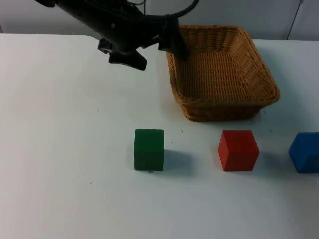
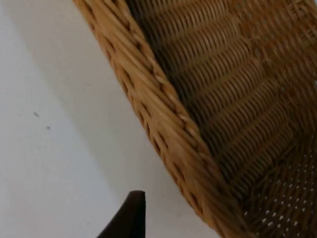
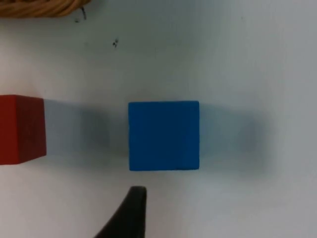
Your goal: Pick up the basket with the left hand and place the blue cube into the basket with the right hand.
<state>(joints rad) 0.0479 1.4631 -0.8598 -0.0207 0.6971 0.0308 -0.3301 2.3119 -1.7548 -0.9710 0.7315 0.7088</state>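
basket: your woven tan wicker basket [image 1: 224, 74] sits on the white table top [image 1: 65, 149], far side, right of centre.
left gripper: left gripper [image 1: 159, 47] is at the basket's left rim; one finger inside the wall, one outside. It's open, not clamped on the rim.
right gripper: right gripper [image 3: 130, 210] hovers just beside the blue cube [image 3: 164, 135]; can't tell its state.
blue cube: on the table, right end of the row, near the basket.
others: red cube [image 1: 238, 150] between blue cube and green cube [image 1: 149, 149].

green cube [image 1: 149, 149] | red cube [image 1: 238, 150], well apart | white table [image 1: 60, 149]
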